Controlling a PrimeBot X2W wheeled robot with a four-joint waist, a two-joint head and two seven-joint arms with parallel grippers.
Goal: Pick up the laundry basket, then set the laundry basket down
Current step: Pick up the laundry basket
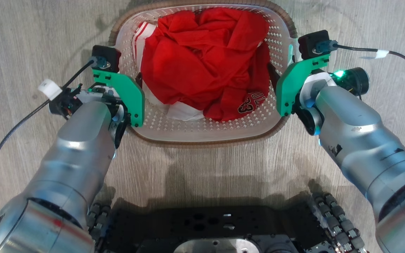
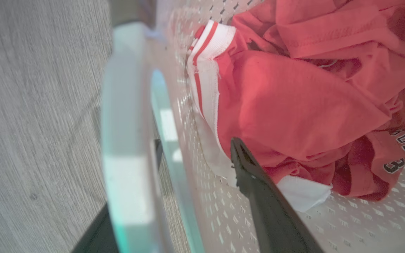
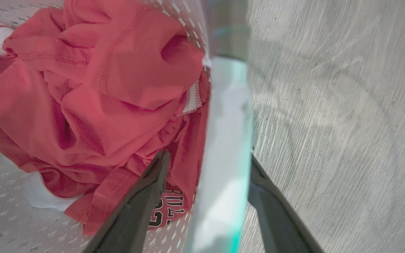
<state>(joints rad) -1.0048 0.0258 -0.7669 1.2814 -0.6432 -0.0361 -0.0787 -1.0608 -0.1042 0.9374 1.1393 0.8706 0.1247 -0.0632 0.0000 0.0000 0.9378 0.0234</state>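
Basket (image 1: 202, 135) sits on the floor (image 1: 30, 42) dead ahead between my arms, one end toward each; left tool (image 2: 195, 144) and right tool (image 3: 207, 156) each straddle a side wall, prongs apart, can't tell if clamped, so I'd lift evenly.

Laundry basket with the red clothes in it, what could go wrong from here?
The left gripper and right gripper each straddle a side of the laundry basket; if either grips loosely, it may tilt on lifting. The right gripper's inner finger sits next to the red clothes and could snag them.
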